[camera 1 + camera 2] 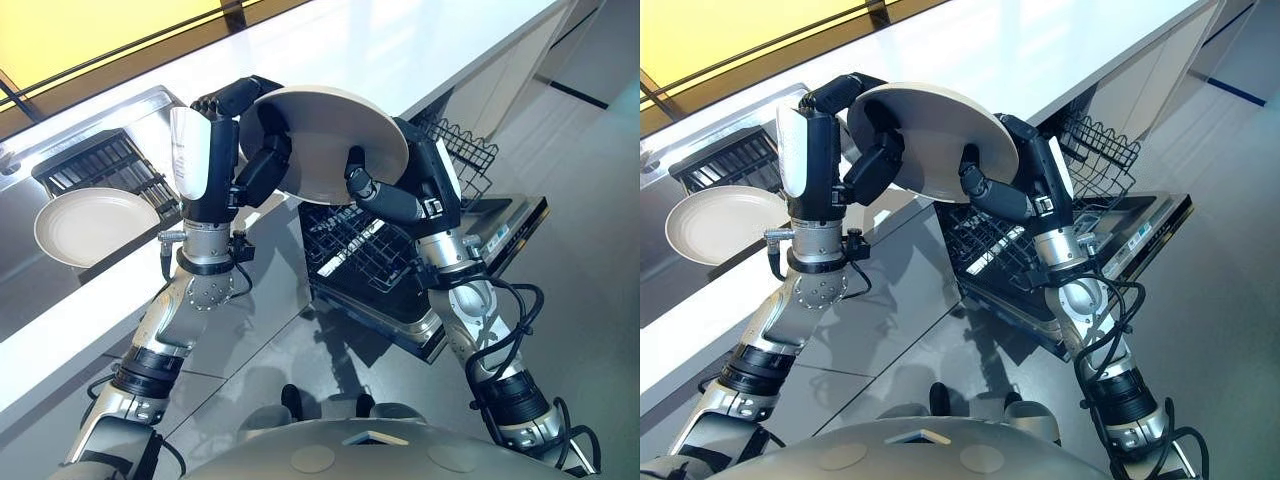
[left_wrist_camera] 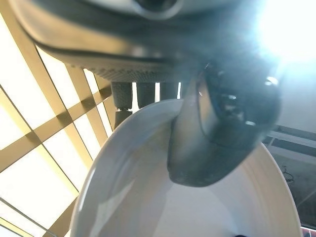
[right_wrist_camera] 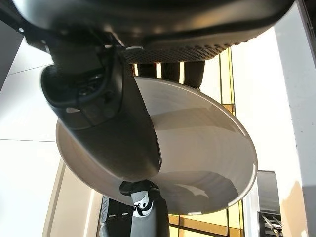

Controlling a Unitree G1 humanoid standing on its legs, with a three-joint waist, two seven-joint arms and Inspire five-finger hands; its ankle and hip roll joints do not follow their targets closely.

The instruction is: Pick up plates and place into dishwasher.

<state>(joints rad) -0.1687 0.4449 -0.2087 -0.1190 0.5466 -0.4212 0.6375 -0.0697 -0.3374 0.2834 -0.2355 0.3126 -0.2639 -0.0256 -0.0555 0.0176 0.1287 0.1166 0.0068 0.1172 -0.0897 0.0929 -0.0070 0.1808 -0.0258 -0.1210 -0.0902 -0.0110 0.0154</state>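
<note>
The open dishwasher's lower rack (image 1: 355, 245) stood nearest, below the raised plate (image 1: 335, 140). The left hand (image 1: 225, 150) and right hand (image 1: 400, 190) both pinched that plate by its rim, thumbs on one face, fingers behind. A clean handover probably needed one hand to let go before lowering. Farther off, a second plate (image 1: 90, 225) waited by the sink (image 1: 60, 170); the rack's slots were hard to make out.

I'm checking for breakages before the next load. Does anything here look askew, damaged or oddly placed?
Nothing obvious: a second plate rests in the drying rack by the sink, supported. The plate held between the left hand and right hand looks intact above the open dishwasher.
</note>
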